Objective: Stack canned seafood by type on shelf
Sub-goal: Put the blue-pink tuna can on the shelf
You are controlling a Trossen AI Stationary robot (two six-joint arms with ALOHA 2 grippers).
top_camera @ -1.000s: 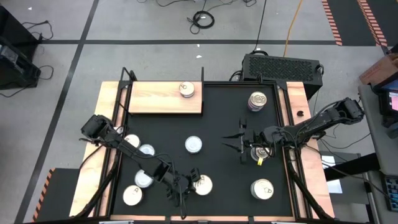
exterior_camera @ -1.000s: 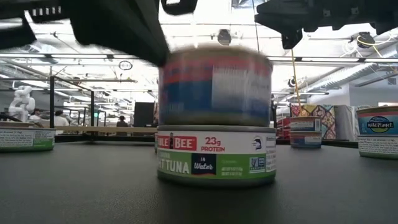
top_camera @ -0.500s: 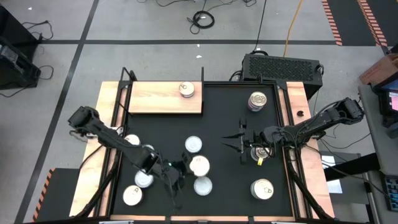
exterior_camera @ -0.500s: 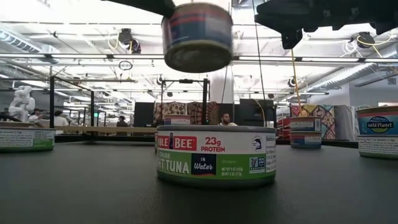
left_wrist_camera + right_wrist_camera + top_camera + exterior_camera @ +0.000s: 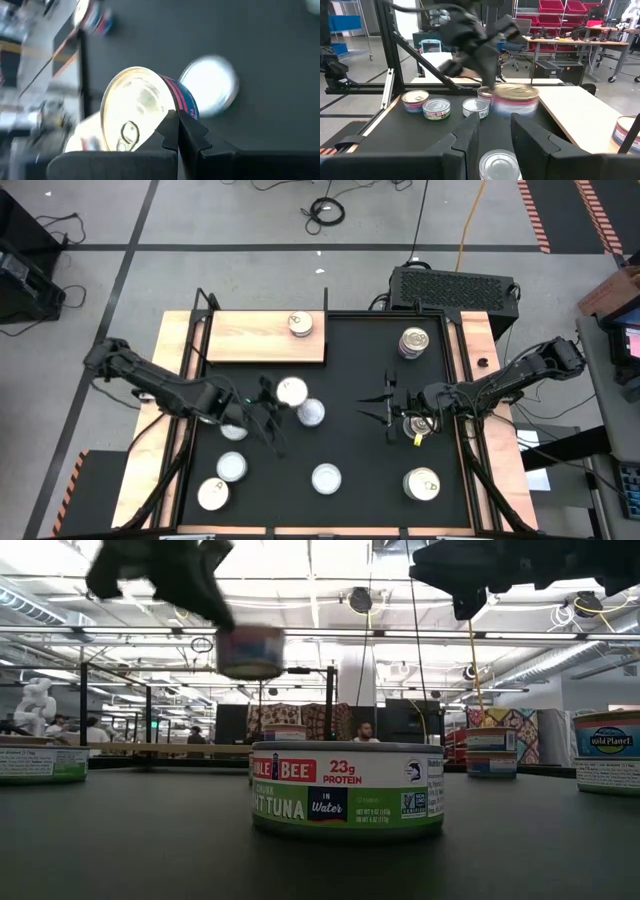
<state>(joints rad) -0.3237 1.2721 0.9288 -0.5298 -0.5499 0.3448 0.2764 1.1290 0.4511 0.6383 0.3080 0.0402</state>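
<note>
I see the black mat (image 5: pixel 350 370) covering most of the table, with the wooden shelf (image 5: pixel 250 340) lying flat at its far left corner, one gold-lidded tin (image 5: pixel 300 325) on the board. Directly on the mat I count silver tins at (image 5: pixel 312 412), (image 5: pixel 326 477) and (image 5: pixel 231 467), gold-lidded ones at (image 5: pixel 212 494) and (image 5: pixel 421 484), and a taller stack (image 5: pixel 413 341) at far right.

A gold-lidded tin (image 5: pixel 291 391) hangs above the mat; shelf (image 5: pixel 265 338) holds one tin (image 5: pixel 300 325).
</note>
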